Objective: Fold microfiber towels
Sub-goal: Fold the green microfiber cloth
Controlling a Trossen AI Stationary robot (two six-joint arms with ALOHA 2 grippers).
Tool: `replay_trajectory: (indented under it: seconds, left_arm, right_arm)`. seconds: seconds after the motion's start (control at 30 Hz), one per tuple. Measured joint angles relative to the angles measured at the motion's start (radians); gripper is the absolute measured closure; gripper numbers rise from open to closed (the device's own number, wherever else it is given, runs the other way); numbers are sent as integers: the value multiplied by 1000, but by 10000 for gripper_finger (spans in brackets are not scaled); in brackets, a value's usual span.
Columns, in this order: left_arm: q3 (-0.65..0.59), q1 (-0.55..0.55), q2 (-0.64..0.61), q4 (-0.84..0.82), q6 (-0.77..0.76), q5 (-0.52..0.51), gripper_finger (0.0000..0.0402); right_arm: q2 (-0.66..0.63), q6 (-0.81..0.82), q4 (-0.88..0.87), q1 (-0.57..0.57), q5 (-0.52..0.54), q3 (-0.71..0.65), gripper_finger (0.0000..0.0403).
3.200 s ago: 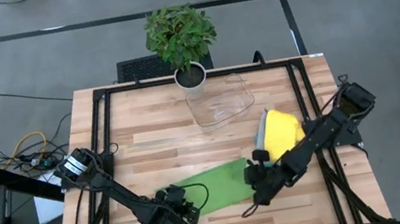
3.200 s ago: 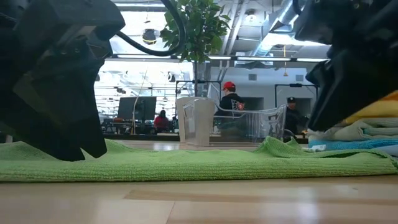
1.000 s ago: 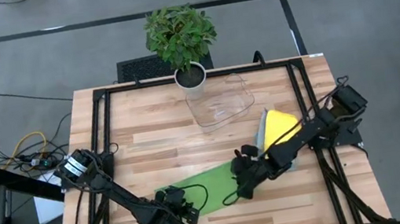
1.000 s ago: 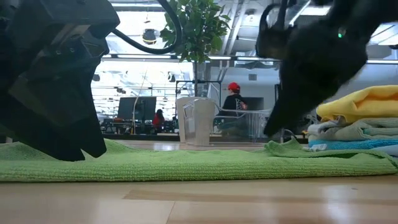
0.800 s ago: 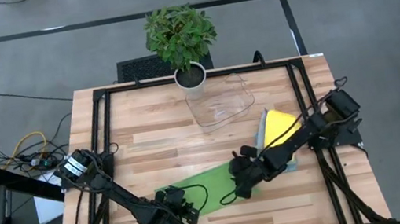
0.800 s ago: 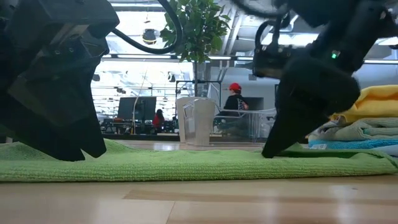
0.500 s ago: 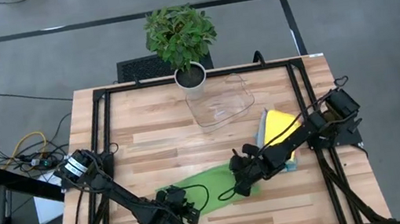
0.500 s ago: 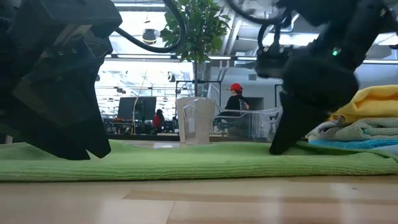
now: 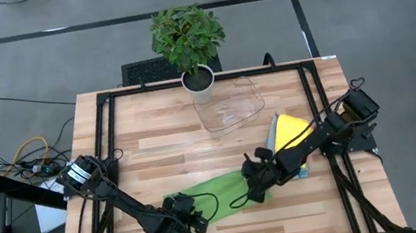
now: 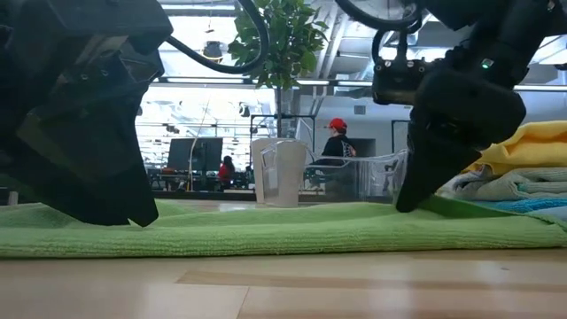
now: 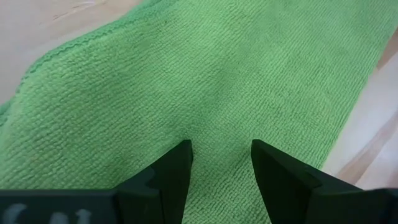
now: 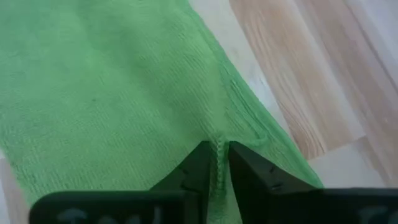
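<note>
I see the green towel (image 9: 213, 192) lying flat on the surface (image 9: 153, 133) at about 6 o'clock from its middle, stretched between my two arms. The right gripper (image 12: 217, 163) is down on the towel's edge at the 3 o'clock end — its jaws are nearly closed and pinch a small ridge of the green cloth between them. In the low view that gripper (image 10: 416, 199) touches the towel (image 10: 266, 229) with its tip.

The left gripper (image 11: 219, 163) rests on the towel's 9 o'clock end; its jaws stand apart, pressed on the cloth, and no fold of cloth is between them.

Just beside the right arm, toward 3 o'clock, is a stack (image 9: 294, 138) of folded towels with the yellow one (image 10: 532, 146) on top, grey and blue ones under it. At 12 o'clock stand a plant (image 9: 187, 37) in a white pot and a clear tray (image 9: 231, 105) — both well apart from the green towel. In the room behind, I see a person with a red cap (image 10: 332, 123).
</note>
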Motion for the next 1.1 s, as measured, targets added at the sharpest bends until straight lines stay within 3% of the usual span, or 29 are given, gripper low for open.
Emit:
replay_trajectory:
  seconds: [0.27, 0.73, 1.1]
  left_arm:
    - [0, -1, 0, -1, 0, 5, 235]
    - [0, -17, 0, 2, -1, 0, 235]
    - [0, -32, 0, 3, -22, 10, 235]
  right_arm:
    - [-24, 22, -36, 14, -3, 1, 313]
    - [-59, 48, -191, 18, 17, -1, 348]
    - [-165, 107, -298, 18, 44, 0, 300]
